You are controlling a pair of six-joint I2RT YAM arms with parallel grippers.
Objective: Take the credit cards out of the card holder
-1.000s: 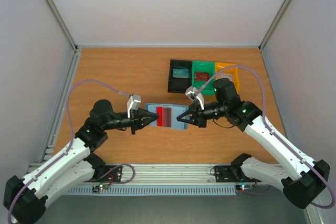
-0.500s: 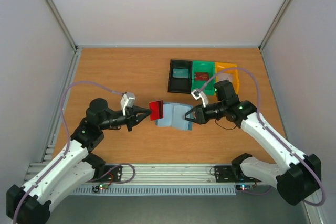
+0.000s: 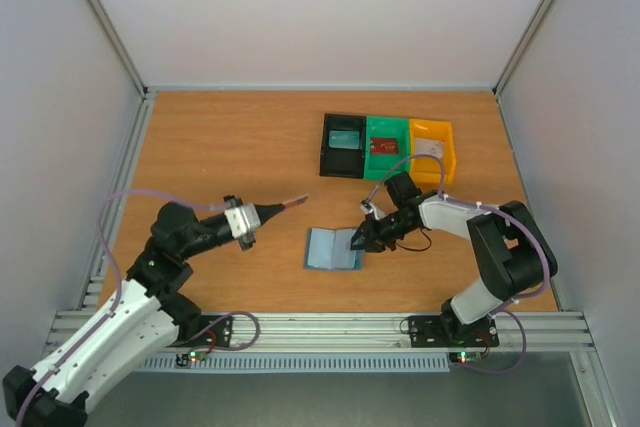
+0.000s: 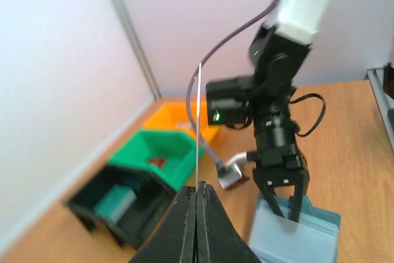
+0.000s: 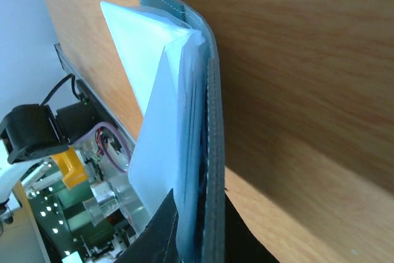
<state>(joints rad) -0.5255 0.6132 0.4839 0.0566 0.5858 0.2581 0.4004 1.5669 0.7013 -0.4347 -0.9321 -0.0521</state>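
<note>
My left gripper is shut on a red credit card, held edge-on above the table, left of the card holder. In the left wrist view the card shows as a thin pale line rising from the closed fingertips of the gripper. The blue-grey card holder lies low near the table's front middle. My right gripper is shut on its right edge. In the right wrist view the holder is pinched between the gripper fingers, with pale inner pockets fanned open.
At the back right stand three bins in a row: a black bin with a teal item, a green bin with a red card in it, and a yellow bin. They also show in the left wrist view.
My left gripper drew the red card out of the holder and carried it left, turning it edge-on. My right gripper brought the holder down and toward the front.
</note>
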